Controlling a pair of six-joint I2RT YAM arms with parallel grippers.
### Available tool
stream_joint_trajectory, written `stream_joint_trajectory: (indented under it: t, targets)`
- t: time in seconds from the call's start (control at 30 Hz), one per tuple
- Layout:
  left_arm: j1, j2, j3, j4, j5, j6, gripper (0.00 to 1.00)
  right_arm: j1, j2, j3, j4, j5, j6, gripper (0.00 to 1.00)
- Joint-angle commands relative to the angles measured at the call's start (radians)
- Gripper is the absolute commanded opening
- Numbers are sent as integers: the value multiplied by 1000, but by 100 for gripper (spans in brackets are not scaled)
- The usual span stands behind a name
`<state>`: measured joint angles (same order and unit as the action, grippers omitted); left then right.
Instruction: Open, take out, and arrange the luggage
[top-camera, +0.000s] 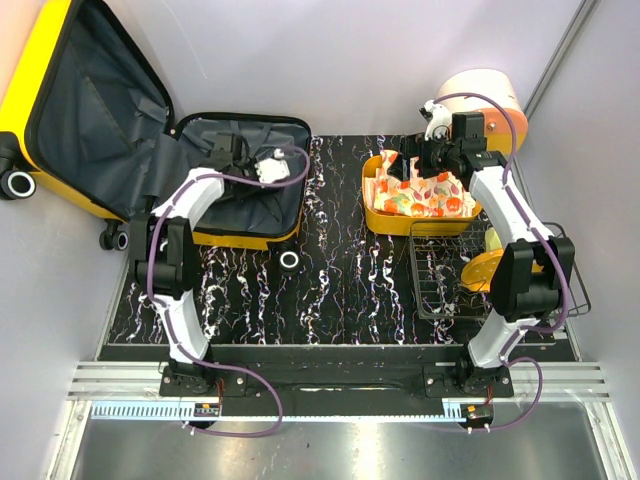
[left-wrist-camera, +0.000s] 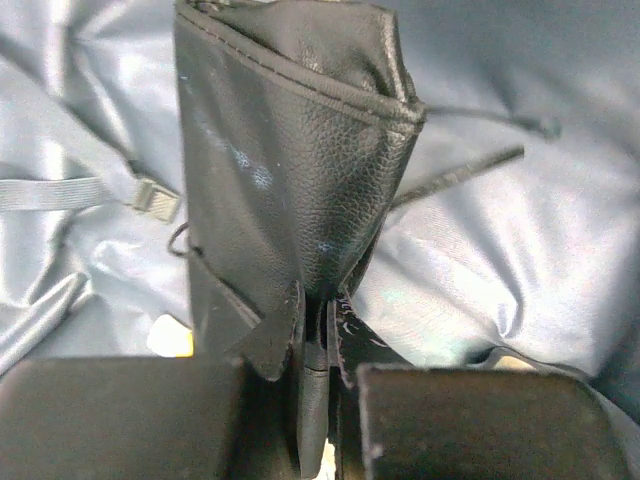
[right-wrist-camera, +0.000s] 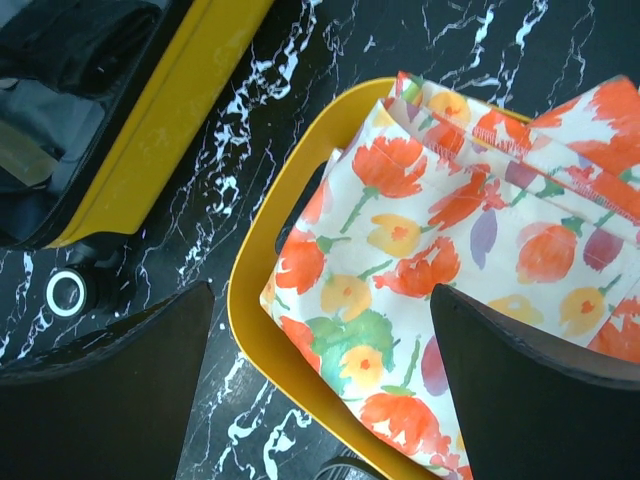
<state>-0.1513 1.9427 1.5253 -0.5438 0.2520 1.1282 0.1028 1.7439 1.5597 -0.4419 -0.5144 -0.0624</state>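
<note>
The black marbled table (top-camera: 340, 290) is carrying the work. The luggage (top-camera: 100, 120) is lying open at the far left, its base resting on the table and its lid tilting up beyond the left edge (dark grey lining is showing in both halves). A wire rack (top-camera: 440, 280) is standing near the right arm. Just behind it a yellow basket (top-camera: 385, 222) is holding a floral cloth (top-camera: 425, 195). Inside the luggage base, the left gripper (left-wrist-camera: 315, 385) is pinching a fold of a black leather item (left-wrist-camera: 290, 170). The right gripper (right-wrist-camera: 320, 340) is hovering over the basket, jaws spread wide and gripping nothing.
</note>
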Motion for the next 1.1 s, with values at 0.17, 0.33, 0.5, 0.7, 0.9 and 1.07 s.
stream_joint_trajectory:
  t: [0.17,0.33,0.5,0.7,0.9,1.07]
  targets:
    - [67,-243,314,-114,478,-546,0,-3,-109,-47,287,-143,85,100]
    - [67,-313,282,-67,801,-801,0,1,-119,-73,466,-351,108,100]
    - [64,-379,190,82,981,-993,0,31,-121,-63,555,-525,122,100]
    - [26,-422,90,214,1112,-1168,0,110,-139,-44,545,-636,93,100]
    - [-13,-435,67,216,1168,-1180,0,172,-142,-44,540,-677,108,99]
    - [-42,-429,61,216,1182,-1190,0,198,-136,-35,555,-684,136,98]
